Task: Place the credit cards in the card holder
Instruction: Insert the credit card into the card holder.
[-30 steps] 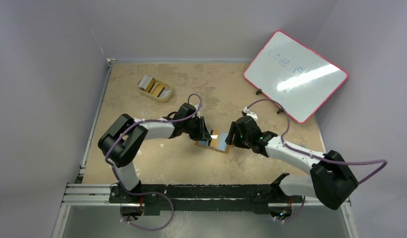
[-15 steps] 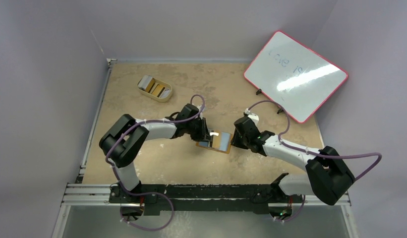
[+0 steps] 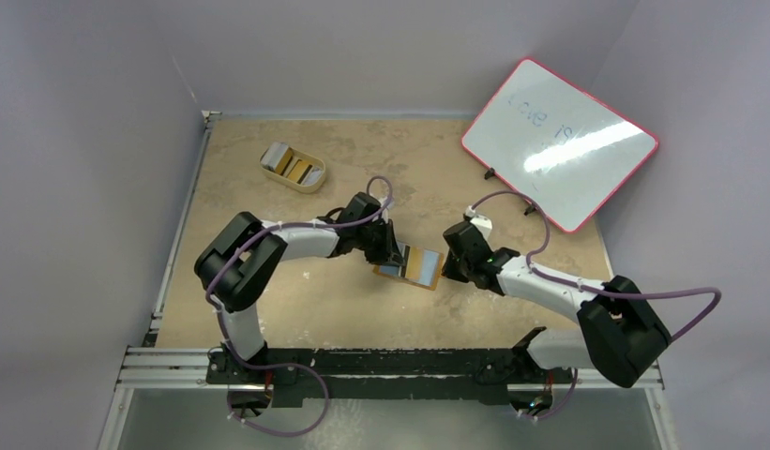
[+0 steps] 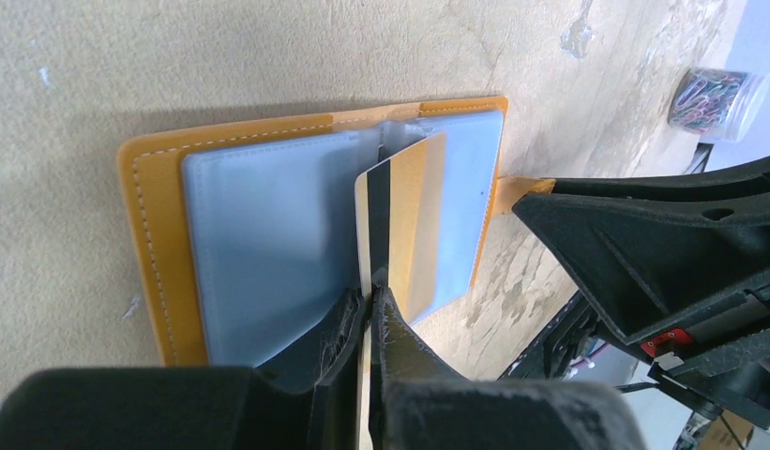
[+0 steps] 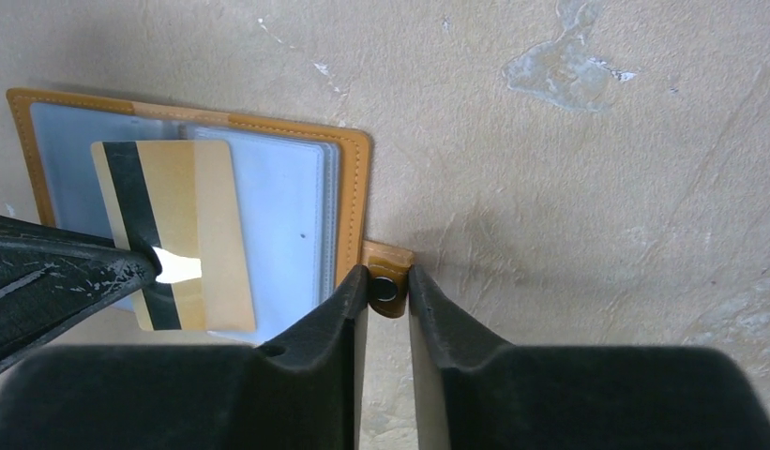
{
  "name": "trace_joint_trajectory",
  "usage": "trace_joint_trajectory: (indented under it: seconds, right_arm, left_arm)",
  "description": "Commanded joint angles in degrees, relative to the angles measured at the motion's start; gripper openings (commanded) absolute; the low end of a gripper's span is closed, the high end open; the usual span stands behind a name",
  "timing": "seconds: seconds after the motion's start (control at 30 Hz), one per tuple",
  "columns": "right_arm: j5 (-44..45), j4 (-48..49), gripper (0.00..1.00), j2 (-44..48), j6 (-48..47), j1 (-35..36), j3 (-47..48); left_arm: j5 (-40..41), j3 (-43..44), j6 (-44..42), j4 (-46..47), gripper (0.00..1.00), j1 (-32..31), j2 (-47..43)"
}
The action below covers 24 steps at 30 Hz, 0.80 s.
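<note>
The card holder (image 3: pixel 420 269), an orange-tan wallet, lies open on the table with its grey-blue pockets (image 4: pixel 268 234) up. My left gripper (image 4: pixel 371 300) is shut on a gold-brown credit card (image 4: pixel 409 216) with a black stripe and holds it over the open pockets, near the middle fold. The card also shows in the right wrist view (image 5: pixel 188 225). My right gripper (image 5: pixel 387 283) is closing on the wallet's snap tab (image 5: pixel 388 289) at its edge, low on the table. In the top view the left gripper (image 3: pixel 392 255) and right gripper (image 3: pixel 446 263) flank the wallet.
A cream oval tray (image 3: pixel 268 165) at the far left holds more cards (image 3: pixel 296 169). A pink-rimmed whiteboard (image 3: pixel 559 141) leans at the far right. A small jar of paper clips (image 4: pixel 714 94) stands beyond the wallet in the left wrist view.
My left gripper has closed on the gold card over the open wallet. My right gripper has shifted a little right and settled at the wallet's right edge.
</note>
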State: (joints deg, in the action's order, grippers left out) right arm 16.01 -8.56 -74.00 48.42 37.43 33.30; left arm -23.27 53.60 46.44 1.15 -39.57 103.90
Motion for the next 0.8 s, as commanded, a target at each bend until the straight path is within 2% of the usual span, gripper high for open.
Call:
trace_joint_trajectory:
  seconds: [0.0,0.13,0.37,0.47,0.57,0.77]
  right_arm:
    - [0.28,2.13,0.19,-0.21,0.82,-0.16,-1.43]
    - [-1.29,4.34,0.1,-1.19,-0.04,-0.16,-1.74]
    - [-2.22,6.45,0.09,-2.8,-0.52,-0.16,-1.07]
    - [-2.3,6.98,0.08,-2.57,-0.62,-0.16,-1.5]
    - [-2.3,7.65,0.09,-2.3,-1.25,-0.16,-1.92]
    - [-2.86,8.59,0.09,-2.44,-1.99,-0.12,-1.75]
  left_arm:
    - [-0.08,2.73,-3.48,-2.81,0.0,-1.0,2.12]
    - [-0.85,5.22,-5.84,-6.81,0.0,-1.2,3.83]
    - [-0.99,8.05,-4.95,-6.9,0.0,-2.04,5.19]
    - [-0.64,7.92,-2.91,-4.48,0.11,-2.26,4.91]
    - [3.03,6.2,-1.14,-2.46,0.21,-2.22,2.01]
    - [7.44,4.58,0.3,-1.08,0.31,-2.22,-1.73]
